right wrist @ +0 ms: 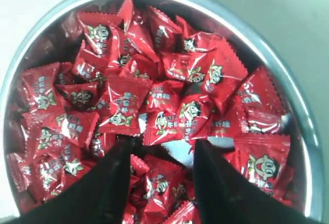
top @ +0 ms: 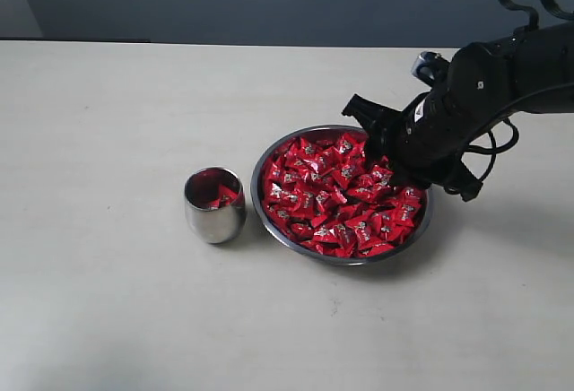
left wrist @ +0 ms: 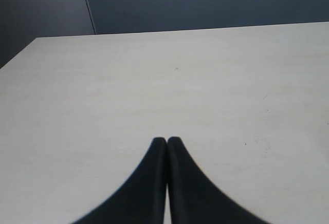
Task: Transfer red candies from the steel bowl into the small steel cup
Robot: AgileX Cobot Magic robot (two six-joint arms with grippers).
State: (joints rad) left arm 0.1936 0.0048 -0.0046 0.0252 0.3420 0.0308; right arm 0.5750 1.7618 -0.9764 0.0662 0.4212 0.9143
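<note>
The candies (top: 336,201) lie heaped in the bowl (top: 257,195), which sits on the table (top: 108,122) right of centre; a few more show inside the cup (top: 213,218), standing upright just left of the bowl and apart from it. The right gripper (right wrist: 163,151) is down over the far right part of the bowl, its jaws part open, with the two dark fingers (right wrist: 119,172) pointing into the pile. A candy lies just ahead of the gap between the tips, but it is hard to say from the wrist view whether the tips touch any wrapper; nothing is clamped between them. The left gripper (left wrist: 167,142) is off by itself over bare table, its fingers pressed together with nothing held, and the exterior view does not show it.
</note>
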